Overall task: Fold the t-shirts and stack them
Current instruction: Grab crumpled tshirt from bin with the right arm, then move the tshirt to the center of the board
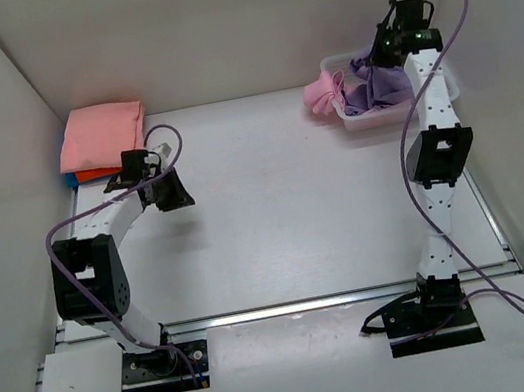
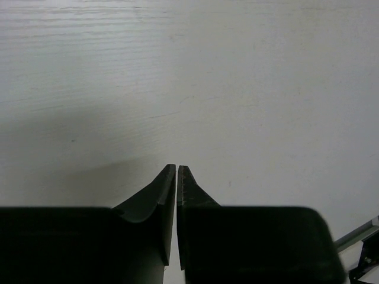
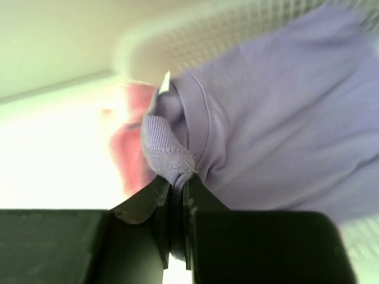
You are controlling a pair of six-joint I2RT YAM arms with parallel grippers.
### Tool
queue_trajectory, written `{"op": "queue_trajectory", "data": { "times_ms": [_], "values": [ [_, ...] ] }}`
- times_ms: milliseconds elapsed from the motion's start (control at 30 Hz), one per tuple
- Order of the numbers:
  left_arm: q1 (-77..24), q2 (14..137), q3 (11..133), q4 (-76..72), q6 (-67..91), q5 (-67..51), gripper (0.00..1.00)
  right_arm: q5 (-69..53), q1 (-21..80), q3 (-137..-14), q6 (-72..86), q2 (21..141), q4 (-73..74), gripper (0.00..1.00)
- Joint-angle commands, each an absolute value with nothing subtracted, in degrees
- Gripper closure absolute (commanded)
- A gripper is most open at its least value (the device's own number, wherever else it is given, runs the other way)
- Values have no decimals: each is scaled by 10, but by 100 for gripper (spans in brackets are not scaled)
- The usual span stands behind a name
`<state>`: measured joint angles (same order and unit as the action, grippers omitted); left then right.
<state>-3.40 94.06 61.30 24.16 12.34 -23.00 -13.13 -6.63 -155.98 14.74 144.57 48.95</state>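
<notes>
**A:** What did your right gripper [image 3: 177,187] have?

**B:** I had its jaws closed on a bunched fold of the lavender-purple t-shirt [image 3: 284,118], a ribbed edge of it pinched right at the fingertips. The rest of that tee lay heaped in the white mesh basket [image 1: 342,117], filling most of it.

**A:** Anything else in the basket?

**B:** The light pink t-shirt [image 1: 319,94]. It was crumpled at the basket's end nearest the middle of the table [image 1: 284,202] and spilled over the rim there, touching the lavender one. My wrist view of it was blurred, so I could not tell more.

**A:** And your left gripper [image 2: 177,169]?

**B:** It was well away from the basket, across the table on my left arm's side. Its jaws were all but together, only a sliver between the tips, and nothing was in them. Beneath it was plain tabletop. The tips did not touch the surface.

**A:** Where were the other tees?

**B:** They were stacked in the far corner opposite the basket, just beyond my left gripper. The salmon-pink t-shirt [image 1: 105,132] lay folded on top. A strip of the orange t-shirt [image 1: 96,173] showed under its near edge, and a bit of the blue t-shirt [image 1: 69,176] showed at the corner farthest from the basket.
</notes>
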Motion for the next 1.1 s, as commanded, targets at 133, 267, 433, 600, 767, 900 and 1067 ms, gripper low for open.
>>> {"op": "queue_trajectory", "data": {
  "times_ms": [133, 267, 433, 600, 767, 900, 1067],
  "values": [
    [-59, 825, 582, 215, 145, -236, 89, -82, -5, -1408, 112, 1011, 344, 100],
    [-61, 732, 556, 202, 149, -240, 87, -54, 74, -1196, 94, 798, 251, 100],
    [-57, 647, 552, 219, 154, -242, 87, -45, 140, -1120, 98, 706, 286, 100],
    [-37, 584, 539, 229, 163, -223, 83, -110, 187, -1041, 130, 742, 272, 100],
    [-37, 592, 533, 243, 163, -230, 84, -108, 239, -1024, 116, 833, 273, 100],
    [-47, 599, 517, 234, 177, -234, 83, -112, 290, -1040, 115, 947, 293, 100],
    [-83, 642, 511, 228, 207, -227, 80, -61, 302, -1187, 103, 1112, 438, 62]
  ]
}}
